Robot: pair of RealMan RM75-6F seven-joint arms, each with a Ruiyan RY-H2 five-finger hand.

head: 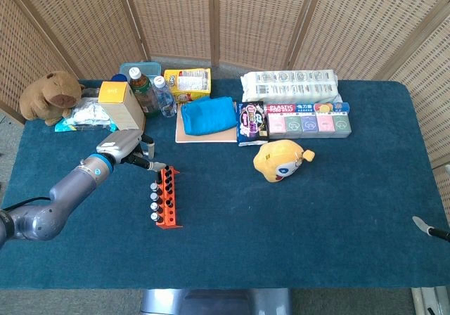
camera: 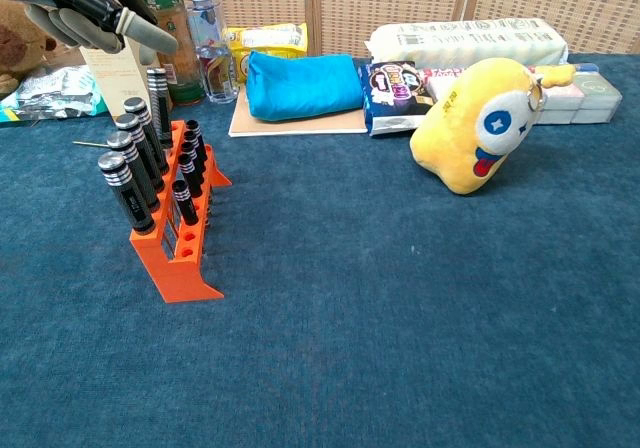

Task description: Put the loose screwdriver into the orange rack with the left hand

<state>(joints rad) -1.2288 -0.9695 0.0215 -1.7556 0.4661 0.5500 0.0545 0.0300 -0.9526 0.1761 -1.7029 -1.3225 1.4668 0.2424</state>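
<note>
Left robot hand (camera: 95, 13) grasping screwdriver (camera: 157, 90), upright over orange rack (camera: 183, 258) far end.

We read very little here. On the long box (head: 308, 119) just behind the yellow plush toy (head: 282, 159), white capitals along the red top strip spell what looks like "PLASTIC FOOD WRAP", with characters beside them too small for us to make out. Left of that box, the dark snack bag (head: 249, 122) carries print we cannot read. The yellow packet (head: 188, 83) and the two bottles' labels, far left of the plush toy, stay illegible to us as well.
</note>
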